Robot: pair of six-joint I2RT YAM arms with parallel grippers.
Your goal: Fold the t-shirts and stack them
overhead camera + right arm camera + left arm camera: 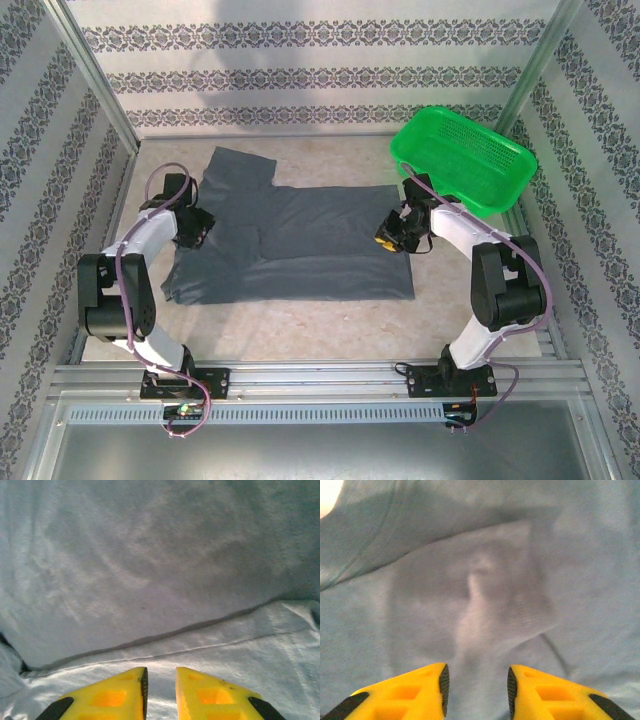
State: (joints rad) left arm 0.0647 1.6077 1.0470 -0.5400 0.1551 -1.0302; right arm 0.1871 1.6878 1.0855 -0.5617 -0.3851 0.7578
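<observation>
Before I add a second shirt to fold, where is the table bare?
Bare: near strip between shirt and rail; far strip between shirt and back wall. Crowded: middle, with left tool and right tool at the shirt; far right, basket.

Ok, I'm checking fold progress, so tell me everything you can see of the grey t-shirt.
The t-shirt is plain dark slate-grey, thin soft cloth, no print. It lies flat on the table, partly folded into a rectangle, with what looks like a sleeve sticking out at the far left. The left gripper sits at its left edge, the right gripper at its right edge.
</observation>
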